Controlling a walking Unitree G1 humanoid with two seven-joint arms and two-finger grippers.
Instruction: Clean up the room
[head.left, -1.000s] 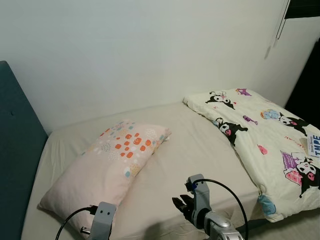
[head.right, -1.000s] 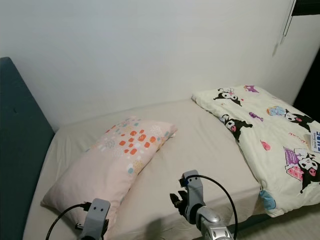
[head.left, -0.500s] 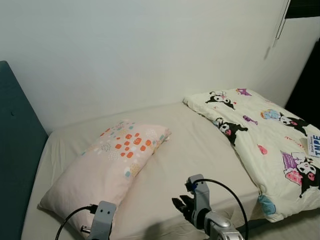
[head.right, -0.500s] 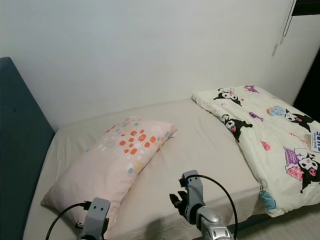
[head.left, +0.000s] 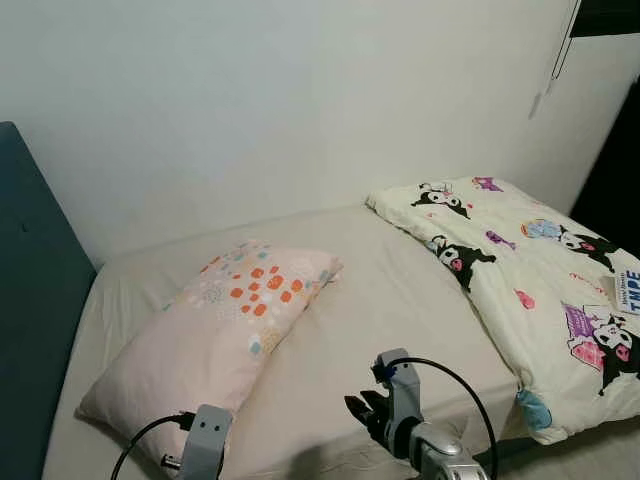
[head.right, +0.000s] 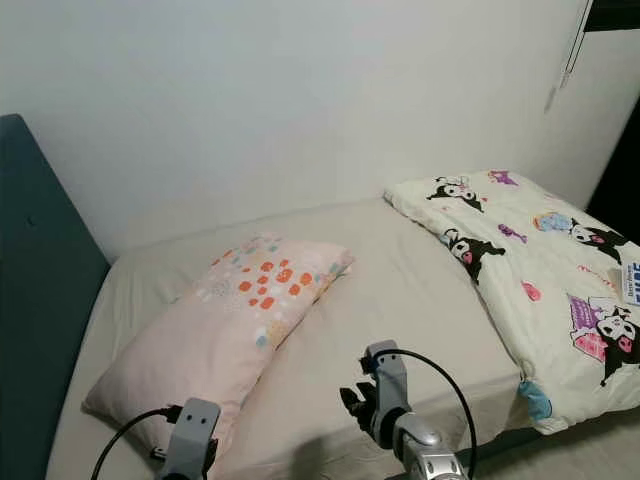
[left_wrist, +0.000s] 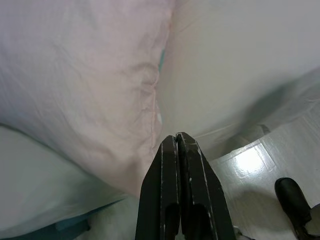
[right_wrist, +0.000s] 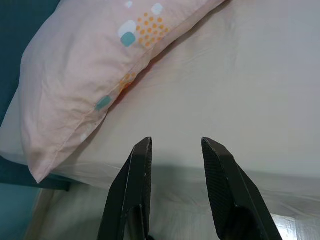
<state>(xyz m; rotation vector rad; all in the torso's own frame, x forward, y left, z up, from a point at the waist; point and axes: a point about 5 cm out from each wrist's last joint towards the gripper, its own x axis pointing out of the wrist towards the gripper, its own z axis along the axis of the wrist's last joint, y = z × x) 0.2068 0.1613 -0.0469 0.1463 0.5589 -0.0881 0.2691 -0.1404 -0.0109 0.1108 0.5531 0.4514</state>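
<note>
A pale pink pillow (head.left: 220, 335) with orange and teal patches lies slantwise on the left half of the bed (head.left: 390, 290). A cream quilt (head.left: 540, 290) printed with cartoon characters covers the bed's right side. My left gripper (left_wrist: 176, 136) is shut with nothing in it, hanging just off the pillow's (left_wrist: 85, 85) near corner at the bed's front edge. My right gripper (right_wrist: 175, 142) is open and empty above the front edge of the sheet (right_wrist: 240, 90), to the right of the pillow (right_wrist: 85, 75).
A teal headboard (head.left: 25, 300) runs along the bed's left side and a white wall stands behind. A blind cord (head.left: 545, 90) hangs at the upper right beside a dark opening (head.left: 615, 170). Glossy floor (left_wrist: 260, 160) and a black shoe (left_wrist: 295, 200) lie below the bed's edge.
</note>
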